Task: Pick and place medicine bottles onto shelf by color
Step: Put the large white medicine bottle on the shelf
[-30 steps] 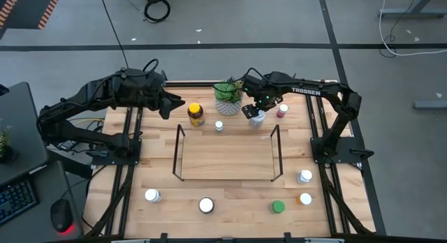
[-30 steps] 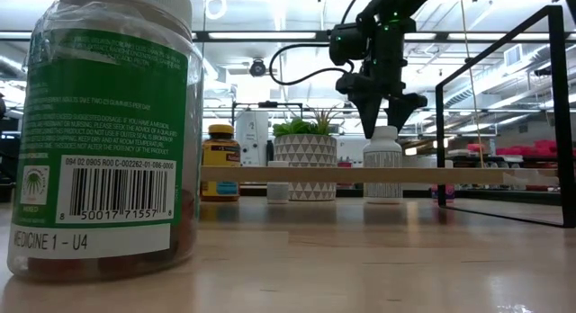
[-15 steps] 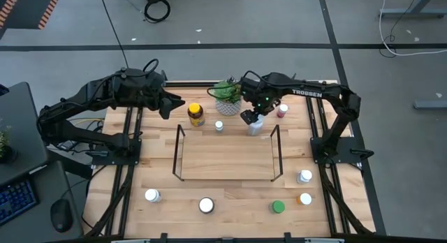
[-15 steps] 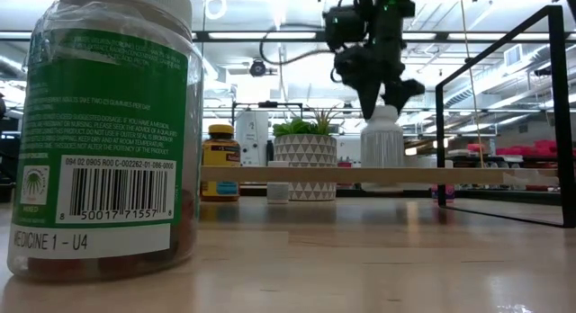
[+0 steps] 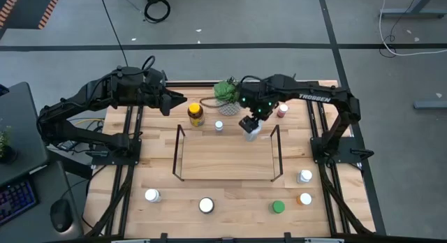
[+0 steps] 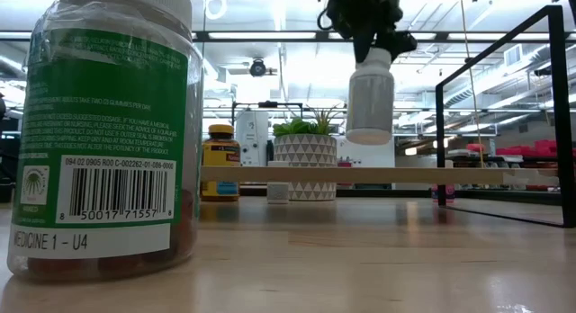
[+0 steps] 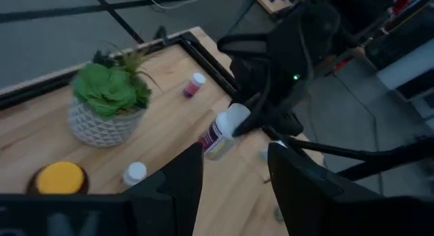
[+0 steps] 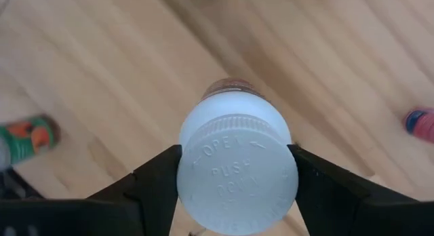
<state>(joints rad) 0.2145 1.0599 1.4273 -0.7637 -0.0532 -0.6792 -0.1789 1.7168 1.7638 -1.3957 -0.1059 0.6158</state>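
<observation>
My right gripper is shut on a white bottle with a white cap, held in the air near the wire shelf's far right corner. The bottle also shows in the left wrist view. My left gripper waits open at the far left, next to the amber yellow-capped bottle. A small white bottle and a pinkish bottle stand at the far side. White bottles, a green-capped bottle and an orange-capped bottle stand near the front edge. My right gripper pinches the white bottle's cap between its two fingers, one on each side of the cap's rim. The fingers come from above, pointing down. The bottle hangs upright below them, lifted clear of the table.
A potted green plant stands at the far edge, close behind my right gripper. The shelf's upright wire end loops rise beside the held bottle. A large green-labelled bottle fills the low view's left.
My right gripper has risen with the white bottle, lifting it off the table and well above it. It has carried it a little toward the table's near edge and left, toward the shelf. The bottle stays upright.
</observation>
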